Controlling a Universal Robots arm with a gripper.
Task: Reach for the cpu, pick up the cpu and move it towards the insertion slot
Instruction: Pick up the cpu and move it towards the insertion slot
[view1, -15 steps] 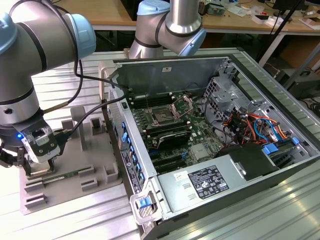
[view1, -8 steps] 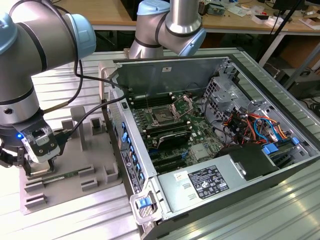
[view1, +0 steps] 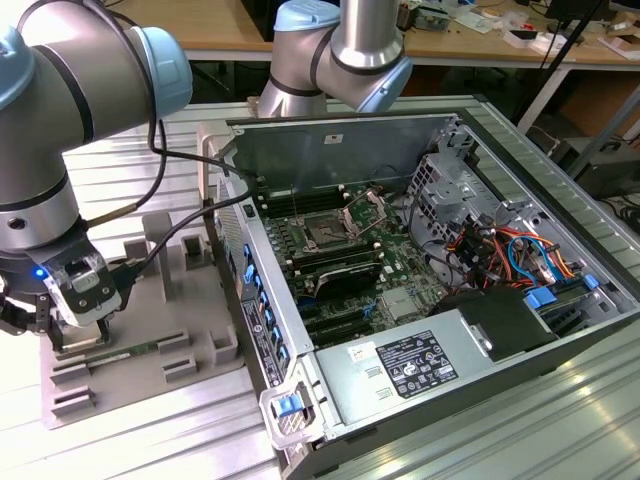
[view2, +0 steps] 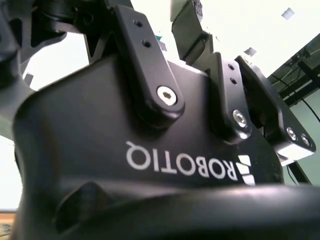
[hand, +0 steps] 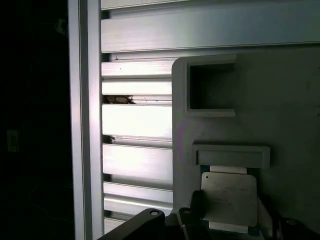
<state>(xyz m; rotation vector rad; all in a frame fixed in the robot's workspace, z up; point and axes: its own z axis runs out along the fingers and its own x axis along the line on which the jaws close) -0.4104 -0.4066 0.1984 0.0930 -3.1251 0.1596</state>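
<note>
The cpu (hand: 229, 198), a pale silver square chip, lies in a nest of the grey fixture block (hand: 280, 100), seen in the first wrist view. My gripper (hand: 231, 224) straddles it, with one dark finger (hand: 194, 214) against each side edge, shut on the chip. In the exterior view the gripper (view1: 76, 335) is low over the grey fixture block (view1: 150, 320) at the exterior view's left, outside the computer case. The insertion slot (view1: 325, 233), a dark square socket with its silver bracket raised, sits on the motherboard inside the open case.
A long green memory stick (view1: 125, 352) lies on the fixture near the gripper. The case wall (view1: 250, 300) with blue tabs stands between the fixture and the motherboard. Black memory slots (view1: 340, 265), a power supply (view1: 410, 365) and coloured cables (view1: 510, 250) crowd the case.
</note>
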